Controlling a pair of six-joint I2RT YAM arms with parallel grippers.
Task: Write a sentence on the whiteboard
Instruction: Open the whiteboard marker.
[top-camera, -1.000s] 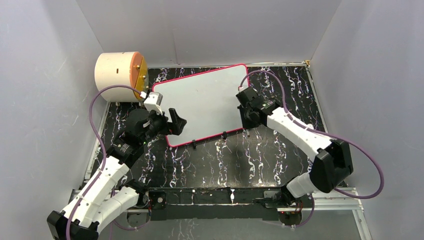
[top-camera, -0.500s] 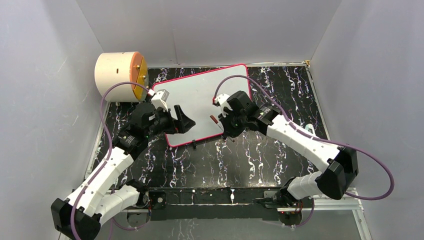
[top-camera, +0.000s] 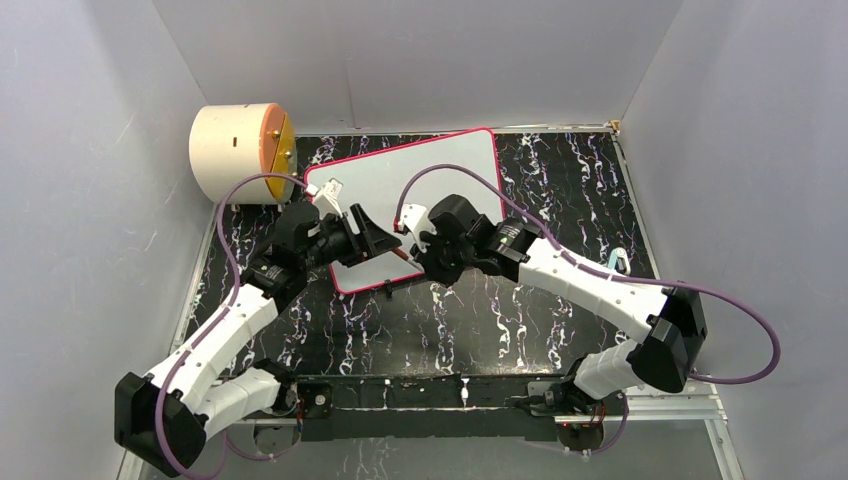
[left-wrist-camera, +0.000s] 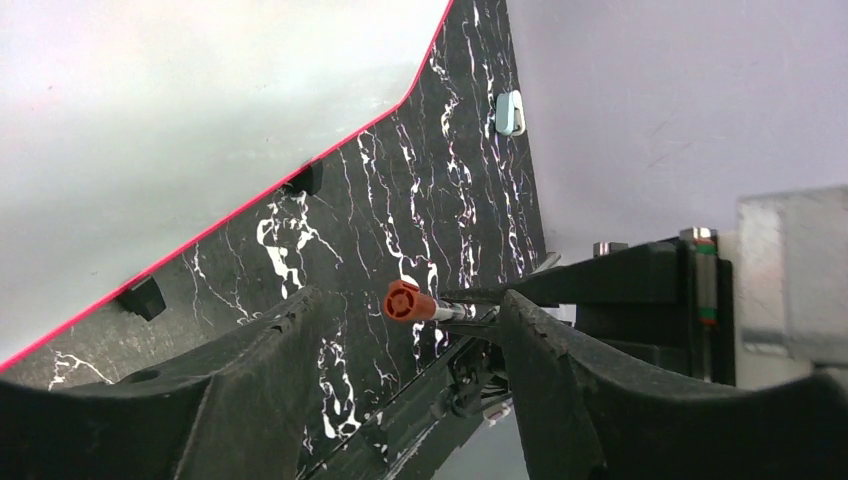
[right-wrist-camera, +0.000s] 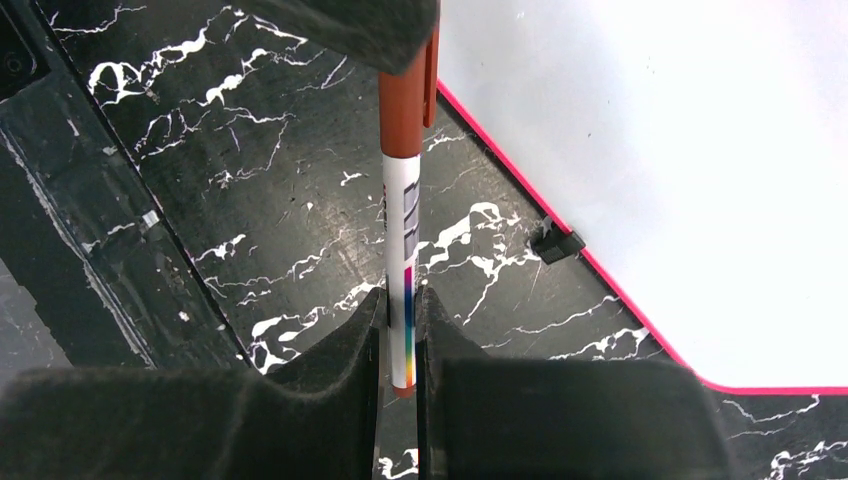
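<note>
Looks like cap pull-off setup at near edge of pink-rimmed white whiteboard (top-camera: 440, 170).
Pinches white-barrelled, brown-capped marker (right-wrist-camera: 404, 240) in right jaws, long axis aimed cap-first between spread left jaws.

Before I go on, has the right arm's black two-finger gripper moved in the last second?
Yes. The right gripper went left, from the right edge of the pink-rimmed white whiteboard to its near edge.

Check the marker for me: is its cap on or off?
On. The reddish-brown cap sits on the marker's far end in the right wrist view; the right pincer grips the barrel.
</note>
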